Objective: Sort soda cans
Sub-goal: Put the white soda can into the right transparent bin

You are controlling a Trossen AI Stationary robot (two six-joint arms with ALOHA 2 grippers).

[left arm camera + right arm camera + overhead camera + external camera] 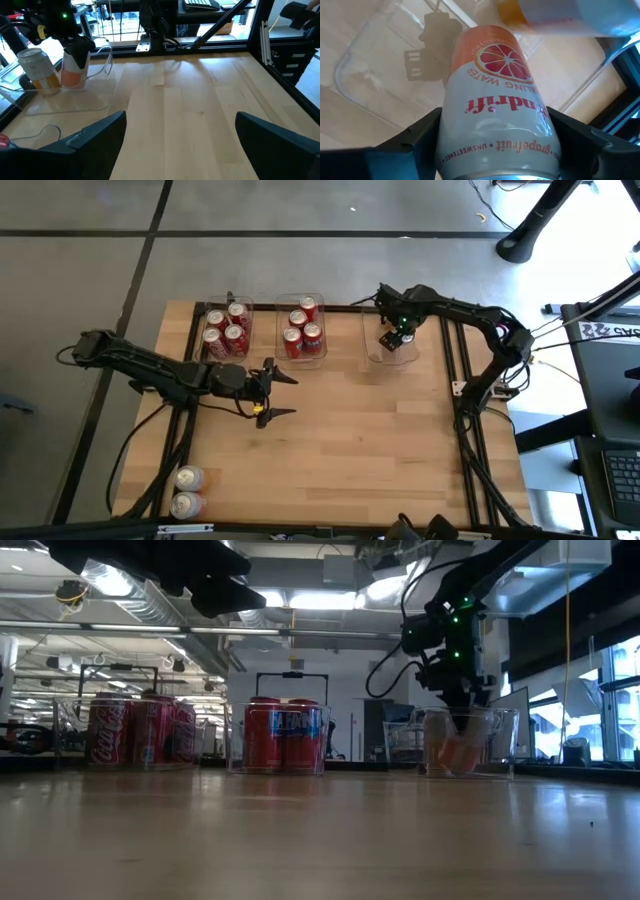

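We're mid-placement: right pincer (396,338) grasps a white-and-orange grapefruit can (497,100) inside the clear plastic bin (375,352) near the counter's far right corner. Next it needs setting upright beside the can (39,70) already there, then release. Left pincer (277,393) hovers released mid-counter.

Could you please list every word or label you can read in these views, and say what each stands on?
"grapefruit", "UNSWEETENED": grapefruit can held in the right gripper.
"...LING WATER": same can; first letters cut off.
"...ndrift": same can; brand's start hidden.
"Coca-Cola" script: red cans in the leftmost bin, low view.
Middle bin cans: blue label unreadable.
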